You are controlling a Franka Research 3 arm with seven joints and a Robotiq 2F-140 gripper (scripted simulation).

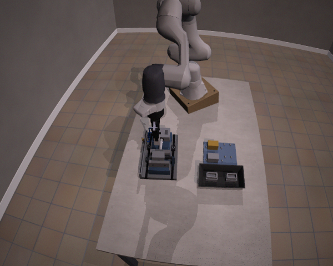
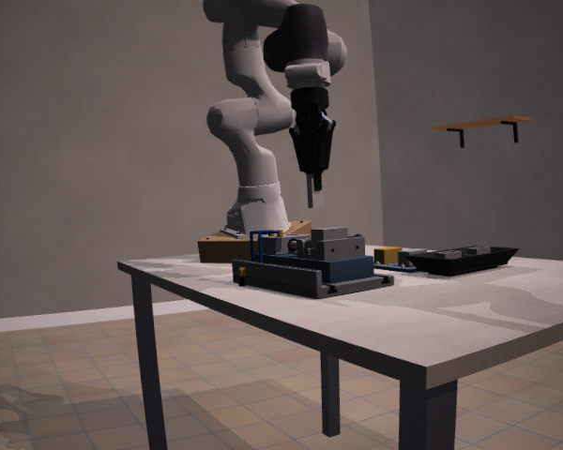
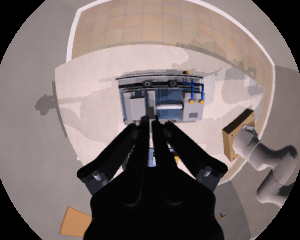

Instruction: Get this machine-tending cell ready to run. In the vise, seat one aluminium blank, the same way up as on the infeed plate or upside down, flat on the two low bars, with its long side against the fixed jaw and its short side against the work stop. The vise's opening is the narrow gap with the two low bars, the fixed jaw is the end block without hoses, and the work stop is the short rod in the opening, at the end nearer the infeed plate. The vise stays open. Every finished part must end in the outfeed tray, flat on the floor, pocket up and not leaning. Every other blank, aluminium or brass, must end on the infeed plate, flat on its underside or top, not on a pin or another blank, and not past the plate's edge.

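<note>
Mostly done, by the look of it. Two finished parts (image 1: 211,175) flat in the outfeed tray (image 1: 221,167), pockets up. Brass blank (image 1: 212,144) and spare aluminium blank (image 1: 212,157) flat on the infeed plate (image 1: 231,151). In the vise (image 1: 158,172), a third grey blank (image 1: 158,155) against the fixed jaw, long axis along that face, across the vise. Seating on bars and work stop: cannot tell. Gripper (image 2: 314,198) well above the vise, jaws together on nothing.

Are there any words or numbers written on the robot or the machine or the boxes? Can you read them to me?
None: no readable word, number, label or sign anywhere.
White robot arm, blue and grey vise, blue infeed plate, black outfeed tray: all plain.
</note>
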